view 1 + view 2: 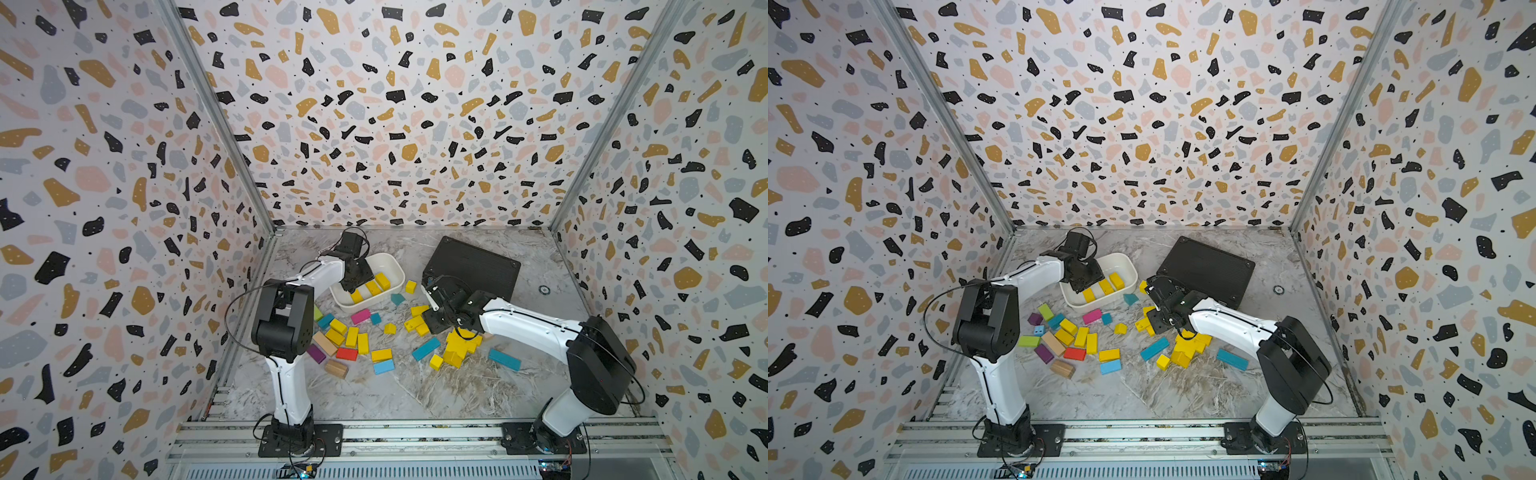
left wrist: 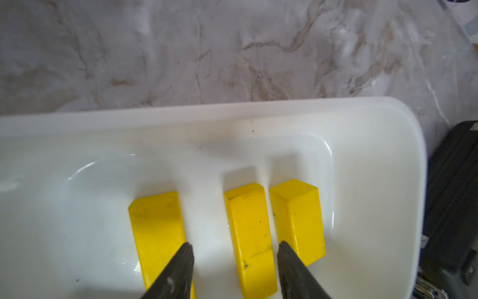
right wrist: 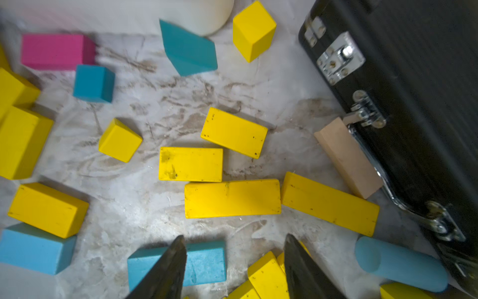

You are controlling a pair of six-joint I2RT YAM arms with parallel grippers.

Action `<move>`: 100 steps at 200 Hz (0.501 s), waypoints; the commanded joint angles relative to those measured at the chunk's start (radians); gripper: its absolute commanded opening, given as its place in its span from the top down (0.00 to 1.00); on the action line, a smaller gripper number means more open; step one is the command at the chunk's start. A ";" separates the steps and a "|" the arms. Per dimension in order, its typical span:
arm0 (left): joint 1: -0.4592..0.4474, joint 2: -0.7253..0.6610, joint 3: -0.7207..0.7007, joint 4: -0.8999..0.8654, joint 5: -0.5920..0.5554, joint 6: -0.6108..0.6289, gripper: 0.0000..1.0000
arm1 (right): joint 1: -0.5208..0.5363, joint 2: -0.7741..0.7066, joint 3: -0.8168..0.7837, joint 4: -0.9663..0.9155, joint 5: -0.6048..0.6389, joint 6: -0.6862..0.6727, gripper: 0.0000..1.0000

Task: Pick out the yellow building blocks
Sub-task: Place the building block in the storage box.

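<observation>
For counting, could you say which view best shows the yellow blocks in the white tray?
Left wrist: three yellow blocks close up in the white tray. Both top views show them tiny; right wrist shows only its corner.

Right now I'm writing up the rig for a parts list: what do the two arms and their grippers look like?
Both arms match: the left arm and right arm have glossy white links, boxy black joint housings and black base plates. Thin black cables loop alongside. The left gripper and right gripper have dark, tapered, ridged fingers.
</observation>
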 commanded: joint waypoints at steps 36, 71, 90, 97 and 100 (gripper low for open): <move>-0.003 -0.345 -0.183 0.109 -0.015 0.085 0.45 | -0.001 -0.070 -0.005 -0.153 -0.244 -0.160 0.43; -0.003 -0.510 -0.336 0.113 -0.028 0.075 0.46 | 0.021 -0.110 -0.083 -0.223 -0.279 -0.259 0.43; -0.003 -0.558 -0.400 0.091 -0.026 0.058 0.46 | 0.035 -0.098 -0.103 -0.250 -0.257 -0.268 0.43; -0.003 -0.571 -0.424 0.090 -0.025 0.050 0.46 | 0.042 -0.094 -0.106 -0.253 -0.259 -0.264 0.43; -0.004 -0.576 -0.432 0.090 -0.025 0.047 0.46 | 0.046 -0.092 -0.107 -0.252 -0.260 -0.262 0.43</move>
